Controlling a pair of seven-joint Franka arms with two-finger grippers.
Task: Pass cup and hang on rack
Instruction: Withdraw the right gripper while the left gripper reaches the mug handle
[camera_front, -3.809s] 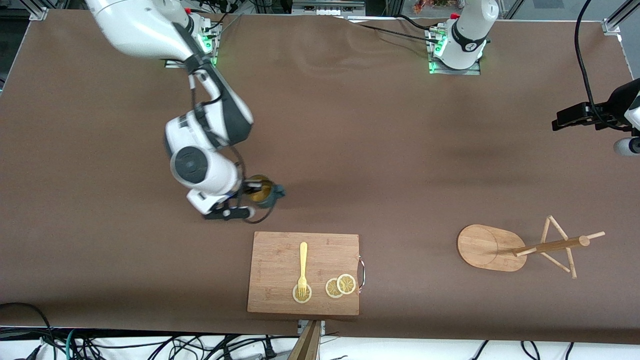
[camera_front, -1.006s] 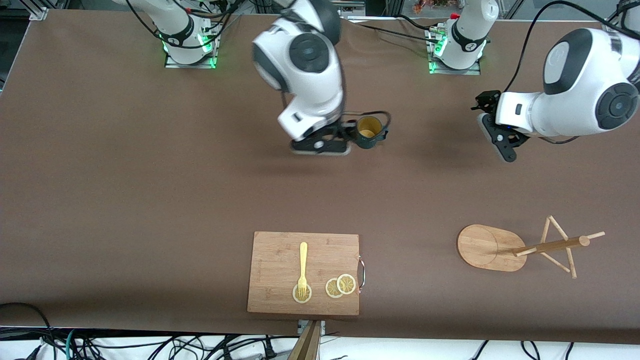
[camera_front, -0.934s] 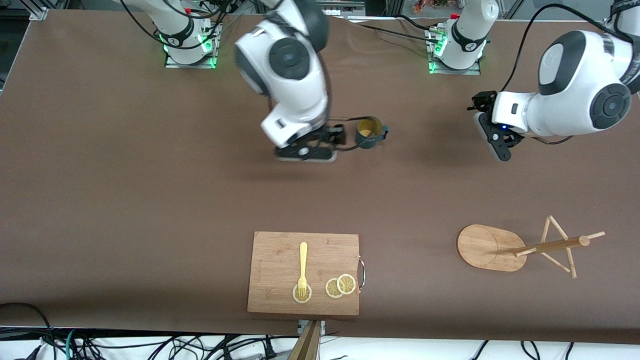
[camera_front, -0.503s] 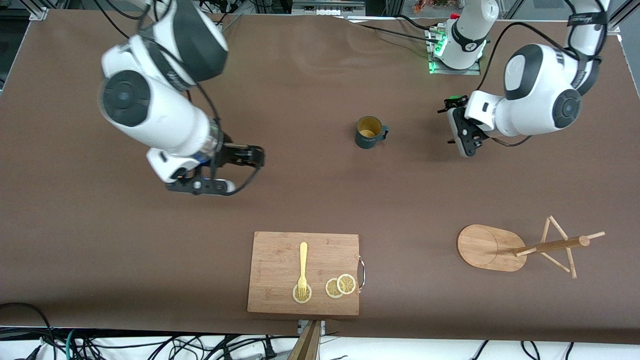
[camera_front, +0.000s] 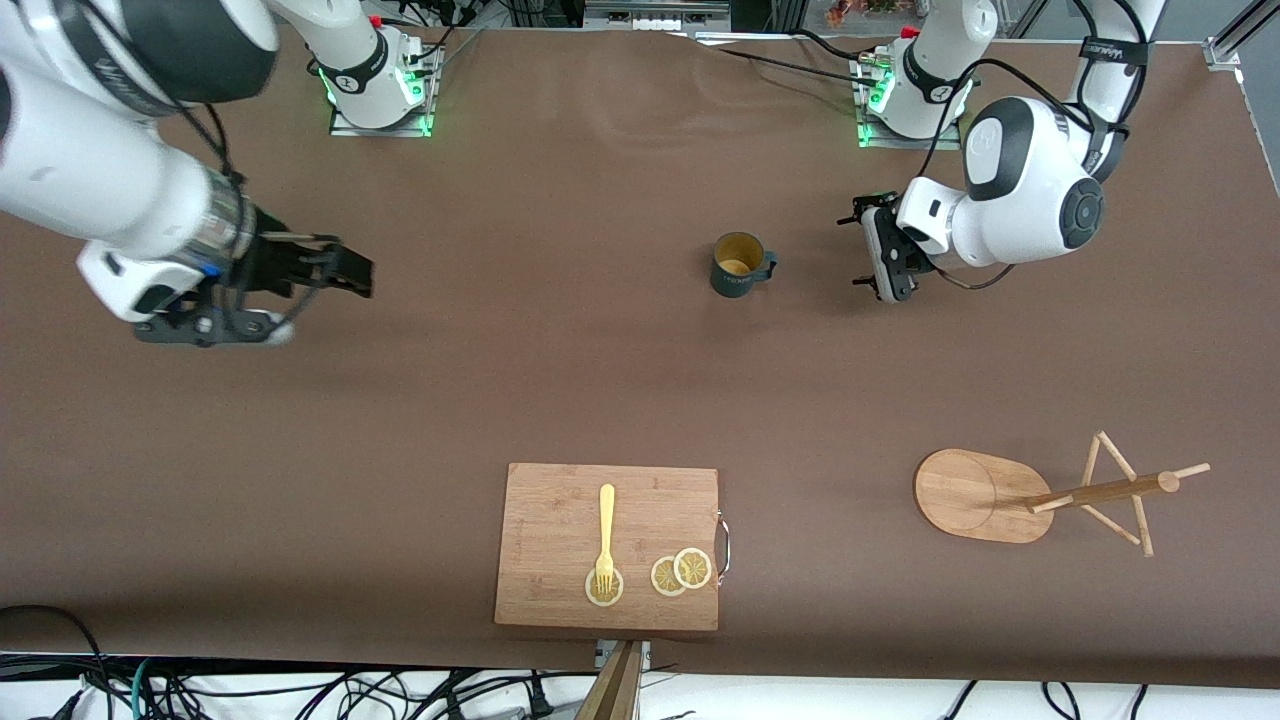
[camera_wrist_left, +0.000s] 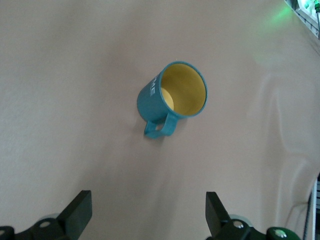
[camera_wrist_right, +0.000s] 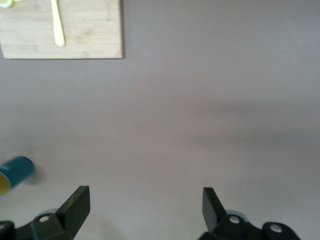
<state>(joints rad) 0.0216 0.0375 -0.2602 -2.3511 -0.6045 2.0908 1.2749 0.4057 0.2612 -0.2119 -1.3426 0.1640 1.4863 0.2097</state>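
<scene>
Upright cup (camera_front: 738, 266) near empty, seemingly spread left end effector (camera_front: 868, 250).

Two white Franka arms, dark grey joints, black grippers.
Glossy white rounded shells with dark grey round joint caps; black cables loop along both arms. Green lights glow at both bases on metal plates, beside red fittings. Left gripper (camera_front: 868, 247) and right gripper (camera_front: 340, 268) are black, with blunt wedge-shaped black fingers (camera_wrist_left: 79, 212).
</scene>
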